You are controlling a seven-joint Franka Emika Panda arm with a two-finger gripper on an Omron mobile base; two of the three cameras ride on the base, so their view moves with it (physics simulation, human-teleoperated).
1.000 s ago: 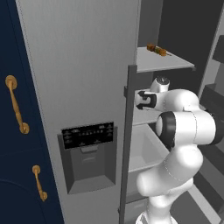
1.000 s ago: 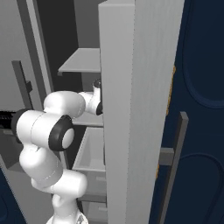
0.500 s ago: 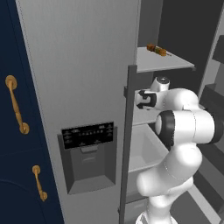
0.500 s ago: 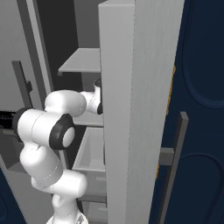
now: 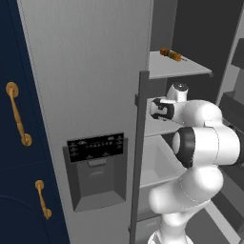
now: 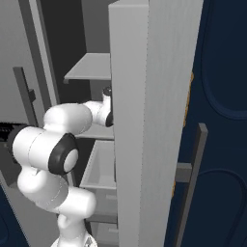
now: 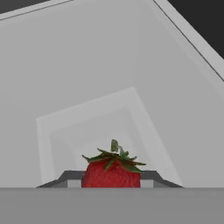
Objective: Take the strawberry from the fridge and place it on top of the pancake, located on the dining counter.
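The red strawberry (image 7: 113, 173) with green leaves sits between my gripper's (image 7: 111, 180) two dark fingertips (image 7: 70, 178), low in the hand view, inside a grey fridge compartment. The gripper is shut on it. In the left base view my arm reaches from the lower right into the open fridge (image 5: 95, 71), and the hand (image 5: 161, 108) passes behind the door's edge at mid-shelf height. From the right base view, the fridge door (image 6: 144, 120) hides the hand. The pancake and the dining counter are out of view.
A brown-orange skewer (image 5: 170, 54) lies on the upper fridge shelf (image 5: 181, 69). A grey drawer (image 5: 159, 164) sits below the hand. The navy cabinet (image 5: 14, 157) with gold handles (image 5: 18, 114) stands left of the fridge. Door bins are on the right.
The jaws have closed from wide open onto the strawberry. The arm has barely moved.
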